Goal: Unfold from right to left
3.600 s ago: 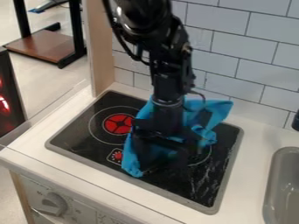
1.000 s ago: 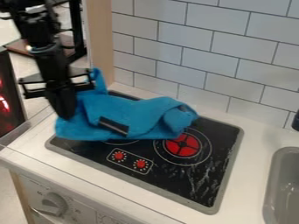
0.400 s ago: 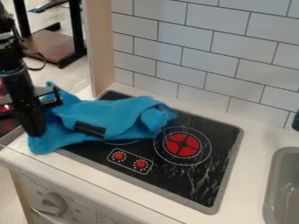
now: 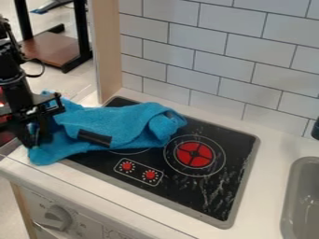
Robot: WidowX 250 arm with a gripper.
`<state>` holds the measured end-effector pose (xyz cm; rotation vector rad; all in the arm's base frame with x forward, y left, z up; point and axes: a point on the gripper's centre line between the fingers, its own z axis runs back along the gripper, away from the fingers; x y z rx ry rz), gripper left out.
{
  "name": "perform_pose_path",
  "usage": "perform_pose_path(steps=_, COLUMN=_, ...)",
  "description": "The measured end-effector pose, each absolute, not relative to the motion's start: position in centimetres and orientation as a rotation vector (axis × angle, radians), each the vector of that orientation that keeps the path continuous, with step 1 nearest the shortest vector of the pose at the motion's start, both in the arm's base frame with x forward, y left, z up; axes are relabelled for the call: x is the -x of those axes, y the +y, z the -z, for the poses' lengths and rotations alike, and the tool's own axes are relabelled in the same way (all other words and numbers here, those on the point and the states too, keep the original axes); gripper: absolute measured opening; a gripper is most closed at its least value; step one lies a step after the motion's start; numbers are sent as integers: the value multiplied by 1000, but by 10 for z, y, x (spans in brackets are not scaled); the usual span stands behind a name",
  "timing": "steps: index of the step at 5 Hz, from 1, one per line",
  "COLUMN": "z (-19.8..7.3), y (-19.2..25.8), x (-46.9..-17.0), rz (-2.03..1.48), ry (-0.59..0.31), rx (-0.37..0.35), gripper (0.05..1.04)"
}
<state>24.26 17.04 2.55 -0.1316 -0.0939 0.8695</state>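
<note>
The end effector (image 4: 33,141) is at the left of the scene, hanging down from the black arm (image 4: 14,81), its fingers slightly spread at the left end of the blue cloth (image 4: 128,122). Behind it, at the far left, a brown board (image 4: 53,48) sits low between black legs. The cloth stretches from the left near edge of the white table (image 4: 272,151) across the left part of the black stove (image 4: 181,189). It is rumpled and partly folded: its left end lies flatter over the stove's edge and the table, while its right end bunches into a rounded fold. A black strip (image 4: 94,137) crosses it close to its near edge. Below the table's near edge, a grey dial (image 4: 55,217) sticks out of the white front. A pale wooden post (image 4: 107,51) stands upright on the far side, behind the cloth. Two red knobs (image 4: 138,170) are set side by side near the stove's near edge. To their right, a red burner (image 4: 194,154) is bare, just beside the cloth's right end. White tiles (image 4: 249,65) cover the far wall, and a grey sink (image 4: 293,186) is set in at the right.
</note>
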Motion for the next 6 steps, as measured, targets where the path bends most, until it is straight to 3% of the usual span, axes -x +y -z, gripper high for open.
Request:
perform_pose_path(steps=1, z=-27, y=168, x=-242, rz=-857, ry=-87, rx=139, gripper=844)
perform_pose_path(steps=2, z=-46, y=163, x=-239, rz=-834, ry=-76, rx=113, gripper=1023)
perform_pose_path(steps=4, z=-87, y=146, x=-247, rz=-789, ry=-148, rx=133, gripper=999)
perform_pose_path(steps=5, z=-110, y=133, x=-257, rz=-727, ry=-216, rx=169, gripper=999)
perform_pose_path(steps=6, z=-125, y=123, x=-267, rz=-630, ry=-215, rx=229, gripper=999)
